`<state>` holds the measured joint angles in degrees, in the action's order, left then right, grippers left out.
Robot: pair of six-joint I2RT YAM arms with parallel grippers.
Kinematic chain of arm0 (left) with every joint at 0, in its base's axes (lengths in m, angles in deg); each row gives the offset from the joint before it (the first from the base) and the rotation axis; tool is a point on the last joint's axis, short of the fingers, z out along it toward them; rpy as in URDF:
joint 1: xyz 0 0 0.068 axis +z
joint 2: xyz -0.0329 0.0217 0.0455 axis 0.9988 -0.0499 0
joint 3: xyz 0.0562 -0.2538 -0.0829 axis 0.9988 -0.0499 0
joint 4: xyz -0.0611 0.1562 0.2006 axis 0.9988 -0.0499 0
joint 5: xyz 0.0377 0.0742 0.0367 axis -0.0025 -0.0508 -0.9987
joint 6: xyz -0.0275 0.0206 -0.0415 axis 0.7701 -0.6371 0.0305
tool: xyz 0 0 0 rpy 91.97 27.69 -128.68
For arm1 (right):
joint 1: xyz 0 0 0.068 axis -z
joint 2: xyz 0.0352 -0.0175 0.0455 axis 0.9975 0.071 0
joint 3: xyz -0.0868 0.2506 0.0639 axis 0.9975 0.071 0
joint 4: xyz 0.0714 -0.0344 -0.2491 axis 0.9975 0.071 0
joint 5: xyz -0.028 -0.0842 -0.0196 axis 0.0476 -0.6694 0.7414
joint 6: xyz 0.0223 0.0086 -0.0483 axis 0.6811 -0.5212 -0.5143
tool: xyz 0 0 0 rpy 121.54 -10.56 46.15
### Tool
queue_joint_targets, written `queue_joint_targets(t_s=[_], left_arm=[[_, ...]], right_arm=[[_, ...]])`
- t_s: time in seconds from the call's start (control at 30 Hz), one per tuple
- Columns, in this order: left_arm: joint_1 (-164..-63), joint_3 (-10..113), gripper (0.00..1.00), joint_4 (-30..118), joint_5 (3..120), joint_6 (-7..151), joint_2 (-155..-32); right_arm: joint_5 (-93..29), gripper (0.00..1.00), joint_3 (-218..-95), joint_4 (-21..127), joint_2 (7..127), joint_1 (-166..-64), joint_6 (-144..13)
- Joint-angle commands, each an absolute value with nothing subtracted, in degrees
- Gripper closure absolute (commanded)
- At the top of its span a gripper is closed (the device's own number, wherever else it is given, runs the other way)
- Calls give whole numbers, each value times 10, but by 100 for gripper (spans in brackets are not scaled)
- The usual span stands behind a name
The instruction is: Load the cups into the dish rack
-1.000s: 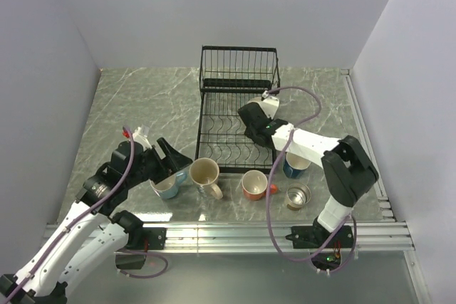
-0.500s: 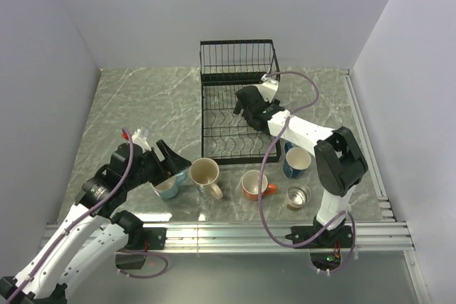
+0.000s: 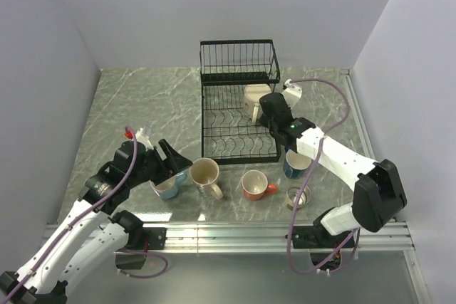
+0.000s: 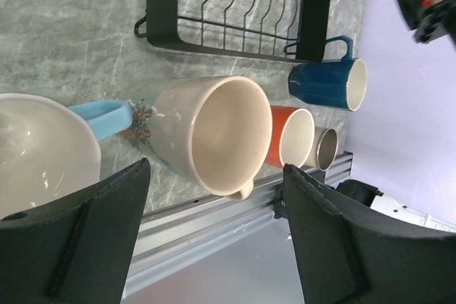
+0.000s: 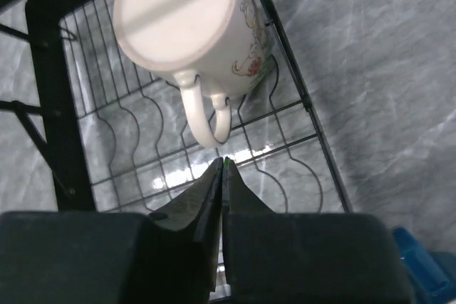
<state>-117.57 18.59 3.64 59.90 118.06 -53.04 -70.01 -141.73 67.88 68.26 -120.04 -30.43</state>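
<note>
Fingers (image 5: 203, 201) of right hand (image 5: 223, 165) pressed together, empty, near cream mug (image 5: 187, 26).

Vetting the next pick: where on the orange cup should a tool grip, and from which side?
Probably its rim wall, from above. The orange cup stands upright with its mouth open, so one finger can go inside and one outside. Take the side facing the dish rack: the handle points right toward the steel cup, which crowds that side.
</note>
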Motion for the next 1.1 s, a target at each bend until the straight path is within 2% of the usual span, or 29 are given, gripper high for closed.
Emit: queue_joint_targets(t_s=[0.0, 0.37, 0.8, 0.93, 1.07], left_arm=[[-1174, 182, 20, 68, 609, 1178, -528], [-1175, 168, 21, 33, 591, 1184, -489], [-1175, 167, 21, -6, 593, 1172, -480], [-1175, 171, 21, 13, 598, 1164, -502], [-1175, 192, 21, 23, 598, 1142, -542]], right_arm=[[-659, 100, -1393, 665, 679, -1197, -291], [-604, 100, -1441, 635, 798, -1188, -269], [-621, 100, -1569, 605, 920, -1125, -237], [-598, 100, -1561, 609, 886, -1123, -246], [-567, 100, -1464, 610, 792, -1126, -240]])
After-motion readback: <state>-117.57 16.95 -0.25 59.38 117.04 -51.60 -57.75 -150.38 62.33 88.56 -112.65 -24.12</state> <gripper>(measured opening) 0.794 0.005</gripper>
